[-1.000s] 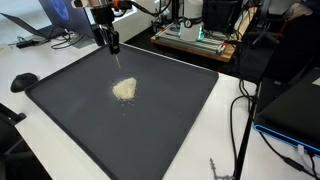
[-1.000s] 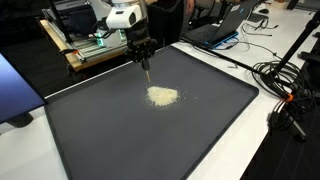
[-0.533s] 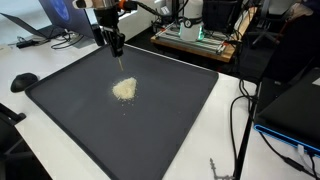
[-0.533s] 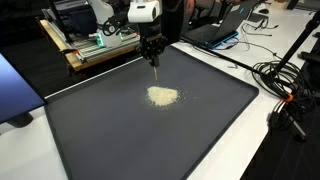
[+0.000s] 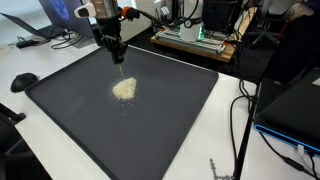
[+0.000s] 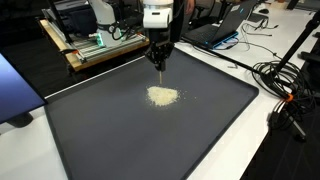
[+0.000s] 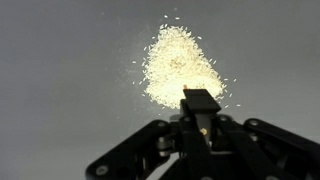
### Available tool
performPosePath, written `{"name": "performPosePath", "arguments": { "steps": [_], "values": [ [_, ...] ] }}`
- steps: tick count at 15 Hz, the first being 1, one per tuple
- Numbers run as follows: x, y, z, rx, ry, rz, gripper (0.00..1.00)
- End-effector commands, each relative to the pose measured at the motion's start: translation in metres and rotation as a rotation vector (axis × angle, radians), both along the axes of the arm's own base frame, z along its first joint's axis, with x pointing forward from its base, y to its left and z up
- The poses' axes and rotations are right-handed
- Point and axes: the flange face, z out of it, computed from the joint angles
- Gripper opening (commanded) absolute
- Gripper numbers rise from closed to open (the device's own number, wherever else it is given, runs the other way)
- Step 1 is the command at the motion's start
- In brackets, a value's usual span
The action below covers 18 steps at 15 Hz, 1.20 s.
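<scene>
The pile of pale grains (image 5: 124, 89) lies near the middle of a dark mat (image 5: 170, 120), heaped in a loose mound, with single grains scattered round its edge, most clearly in the wrist view (image 7: 180, 68). In both exterior views the pile (image 6: 163, 96) sits apart from every rim of the mat (image 6: 100, 130).

The gripper (image 5: 117, 55) hangs above the mat on the pile's far side, nearer the back rim, and touches neither mat nor grains. Its jaws are clamped nearly closed on a thin pale tool (image 6: 160, 68) that points straight down. What kind of tool it is cannot be told. In the wrist view the gripper's squared end (image 7: 200, 100) shows just below the mound.

By my reading, the step in hand is positioning: the tool is held in the air beside the grains with no contact made. Working the pile from here would call for lowering the tip to the mat just behind the mound and keeping it upright, with a light touch so the loose grains do not scatter further.

The mat rests on a white table (image 5: 225, 130), with cables (image 6: 285, 75) lying off to one side.
</scene>
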Motion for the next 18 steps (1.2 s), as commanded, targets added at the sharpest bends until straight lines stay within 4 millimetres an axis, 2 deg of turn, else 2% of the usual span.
{"name": "performPosePath", "arguments": {
  "steps": [1, 6, 14, 18],
  "values": [
    [0.015, 0.008, -0.016, -0.038, 0.005, -0.001, 0.03],
    [0.024, 0.018, -0.042, -0.060, 0.002, -0.002, 0.03],
    [0.027, 0.025, -0.078, -0.120, 0.034, -0.004, 0.03],
    [0.029, 0.026, -0.084, -0.114, 0.040, -0.008, 0.03]
  ]
}}
